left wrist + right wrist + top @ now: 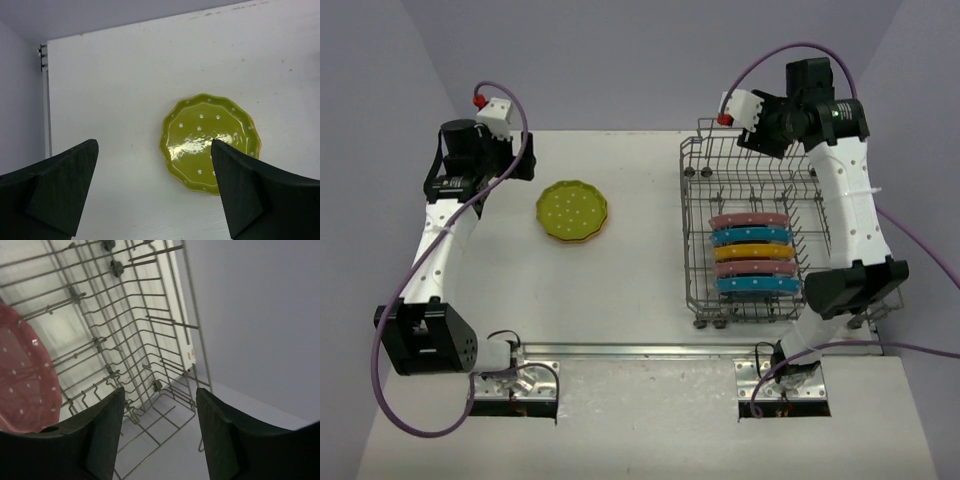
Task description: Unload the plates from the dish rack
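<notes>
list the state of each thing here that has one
dish rack, upright, partly filled
five plates, on edge in the dish rack
green plate, flat on the table
left gripper, open, empty
right gripper, open, empty

Gloss and wire
Round lime-green dotted plate (200, 145) shines glazed; grey metal wire dish rack (688, 190) at three o'clock; matt white table (620, 285).
</notes>
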You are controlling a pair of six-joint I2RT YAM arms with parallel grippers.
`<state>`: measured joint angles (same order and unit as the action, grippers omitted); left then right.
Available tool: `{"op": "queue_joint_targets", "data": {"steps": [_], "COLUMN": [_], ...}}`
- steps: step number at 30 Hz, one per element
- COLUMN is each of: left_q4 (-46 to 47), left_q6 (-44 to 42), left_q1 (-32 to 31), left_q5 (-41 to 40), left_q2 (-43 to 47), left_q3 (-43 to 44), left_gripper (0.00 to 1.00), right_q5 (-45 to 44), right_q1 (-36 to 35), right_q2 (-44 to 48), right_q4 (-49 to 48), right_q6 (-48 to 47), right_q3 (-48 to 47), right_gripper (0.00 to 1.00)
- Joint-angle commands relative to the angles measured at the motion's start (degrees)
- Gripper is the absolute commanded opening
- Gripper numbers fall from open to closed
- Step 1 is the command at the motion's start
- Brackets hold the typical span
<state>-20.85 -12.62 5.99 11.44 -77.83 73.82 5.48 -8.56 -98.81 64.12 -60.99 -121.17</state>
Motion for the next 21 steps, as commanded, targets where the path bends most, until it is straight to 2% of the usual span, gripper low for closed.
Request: {"op": "queue_joint_targets", "data": {"steps": [1, 8, 14, 21], "left_q4": [-4.08, -6.91, -6.93, -6.84], "left_q6": [-4.58, -4.0, -3.75, -2.75], "left_q1": [-2.96, -4.52, -4.65, -5.2], "left_q5": [6.36, 7.23, 7.46, 7.89], "left_q2": [4.68, 6.76, 7.16, 6.64], "left_q3": [-2.0, -3.09, -3.86, -3.36], "left_gripper": [0.95, 0.95, 0.95, 0.96], "right_q5": [7.85, 14.81, 16.3, 16.12], "right_q1": [1.85, 2.76, 3.02, 3.02], "right_q2": [-0.8, 0.21, 3.95, 10.41], "right_q4": [22.26, 22.36, 22.33, 22.27], "right_q6": [-9.05, -9.2, -8.18, -9.45], "right_q3": [5.63, 10.55, 13.13, 23.47], "right_gripper": [0.57, 0.54, 0.55, 0.55]}}
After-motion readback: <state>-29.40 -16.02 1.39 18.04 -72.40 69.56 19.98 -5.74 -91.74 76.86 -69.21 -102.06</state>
